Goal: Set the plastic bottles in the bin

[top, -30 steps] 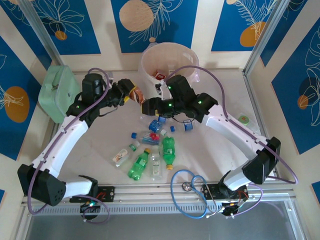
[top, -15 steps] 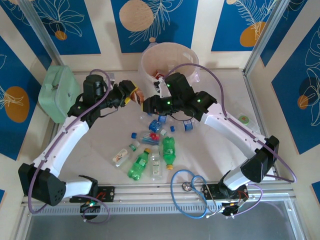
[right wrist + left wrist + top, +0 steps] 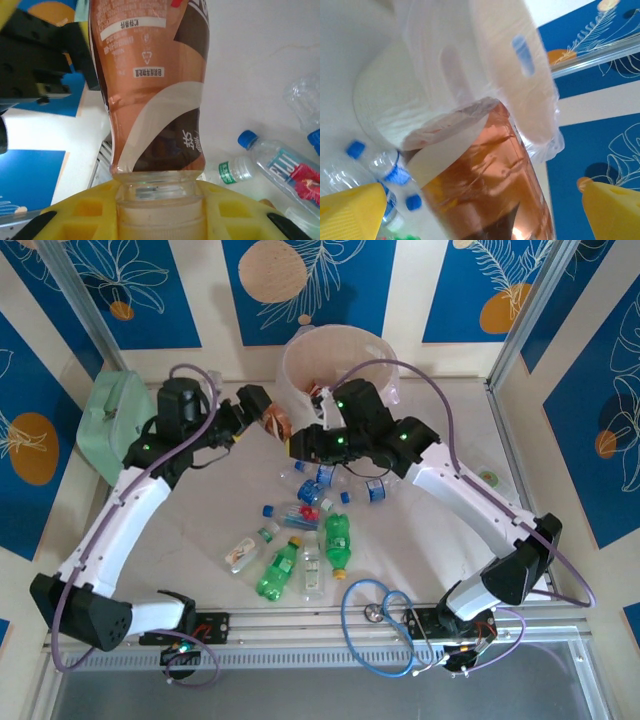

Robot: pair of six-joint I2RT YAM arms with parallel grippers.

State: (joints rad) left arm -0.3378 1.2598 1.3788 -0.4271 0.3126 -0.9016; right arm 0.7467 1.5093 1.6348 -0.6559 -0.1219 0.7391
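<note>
right gripper clamped on brown bottle at the neck; body runs straight out toward left gripper | left gripper spread wide, fingers flanking the body; we judge no grip | bin just beyond right gripper; we reckon that arm carries

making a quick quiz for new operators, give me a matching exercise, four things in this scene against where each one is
Things:
1. brown bottle
2. bin
3. green case
4. green bottles

Places:
a. far left, against the side wall
b. lying in the near middle
c. clamped at the neck in the right gripper
d. far middle, by the back wall

Pairs: 1-c, 2-d, 3-a, 4-b
</note>
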